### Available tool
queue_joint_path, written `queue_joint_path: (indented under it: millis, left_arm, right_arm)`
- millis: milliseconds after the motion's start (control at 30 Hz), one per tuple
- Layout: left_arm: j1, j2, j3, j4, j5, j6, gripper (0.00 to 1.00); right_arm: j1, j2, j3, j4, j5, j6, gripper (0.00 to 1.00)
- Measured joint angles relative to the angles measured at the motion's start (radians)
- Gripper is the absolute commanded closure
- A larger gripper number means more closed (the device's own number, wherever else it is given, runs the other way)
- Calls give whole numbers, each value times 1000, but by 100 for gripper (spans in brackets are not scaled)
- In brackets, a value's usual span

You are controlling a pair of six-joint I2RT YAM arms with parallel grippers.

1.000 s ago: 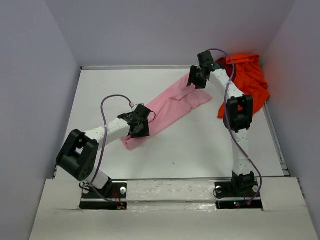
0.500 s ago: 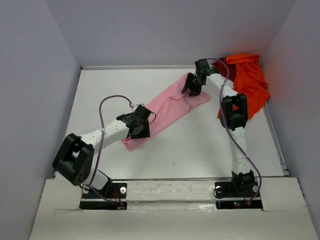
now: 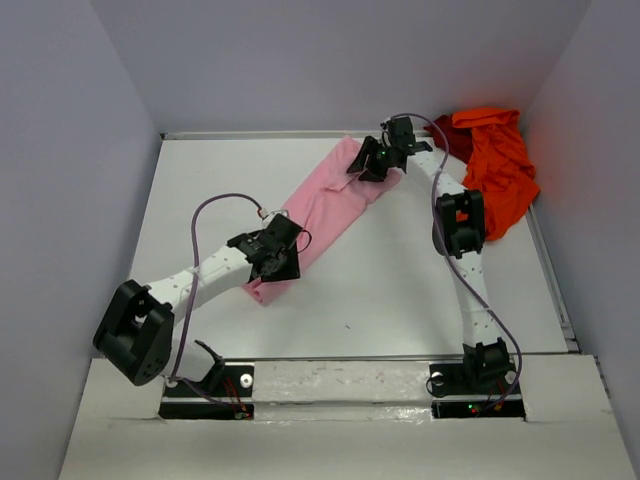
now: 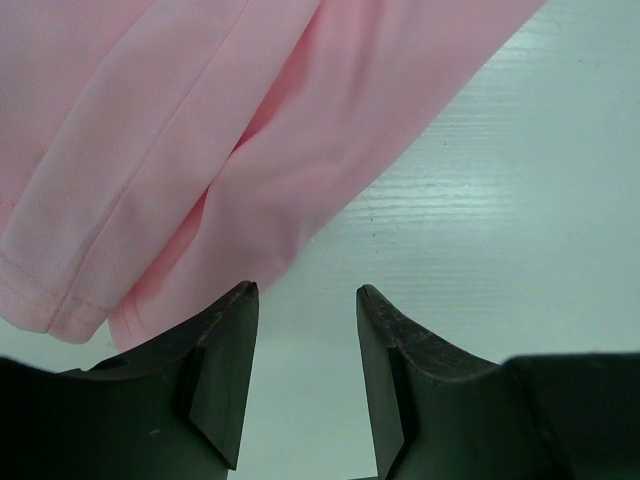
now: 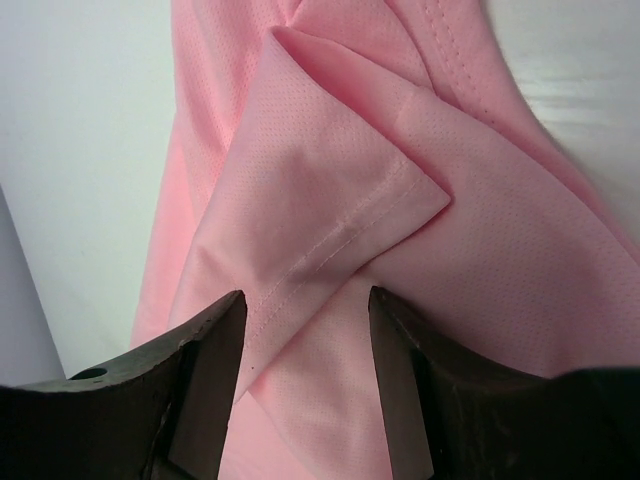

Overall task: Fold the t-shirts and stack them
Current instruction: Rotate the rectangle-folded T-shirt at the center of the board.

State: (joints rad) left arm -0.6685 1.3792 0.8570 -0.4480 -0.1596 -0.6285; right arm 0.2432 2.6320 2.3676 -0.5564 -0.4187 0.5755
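Note:
A pink t-shirt (image 3: pixel 325 205) lies as a narrow diagonal strip across the middle of the white table (image 3: pixel 400 280). My left gripper (image 3: pixel 273 263) is at its near end. In the left wrist view that gripper (image 4: pixel 305 290) is open and empty over bare table, with the shirt's hem (image 4: pixel 200 120) just ahead of the fingertips. My right gripper (image 3: pixel 367 164) is at the far end. In the right wrist view it (image 5: pixel 305 295) is open, with a folded sleeve (image 5: pixel 330 200) lying between and under the fingers.
An orange t-shirt (image 3: pixel 498 160) lies crumpled at the back right corner, with a dark red garment (image 3: pixel 440 128) partly under it. Grey walls enclose the table on three sides. The right arm's elbow (image 3: pixel 457 220) hangs above the table's right half.
My right gripper moved left and the shirt's far end shifted left with it. My left gripper shifted slightly toward the near end.

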Motion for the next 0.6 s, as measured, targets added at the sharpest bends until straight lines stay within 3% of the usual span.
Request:
queue_joint_path:
  millis: [333, 600]
  left_arm:
    - [-19, -86, 38, -32, -3, -1, 46]
    - [-20, -221, 112, -35, -55, 3, 45]
  right_arm:
    - [1, 60, -11, 280, -204, 12, 42]
    - [1, 63, 0, 400, -330, 33, 41]
